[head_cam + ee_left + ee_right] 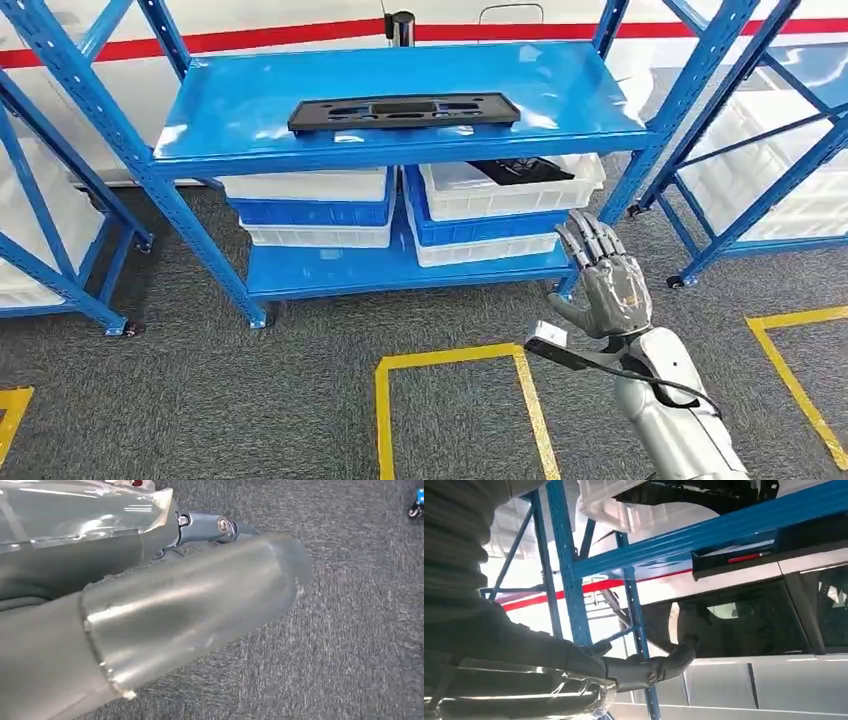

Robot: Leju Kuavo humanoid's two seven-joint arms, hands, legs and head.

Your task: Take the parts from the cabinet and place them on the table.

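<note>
On top shelf of blue rack [200, 135], at 12 o'clock in head view, long black plastic part [404, 111] lay flat, untouched. Second black part [520, 170] sat in white bin [450, 195] on shelf below, at about 1 o'clock. Right hand [605, 285] was raised at 4 o'clock, just beside rack's right front post, fingers spread wide, holding nothing. Left hand [150, 615] hung over grey carpet [360, 645]; finger state could not be told. Yellow floor tape [455, 358] ran at 6 o'clock.
</note>
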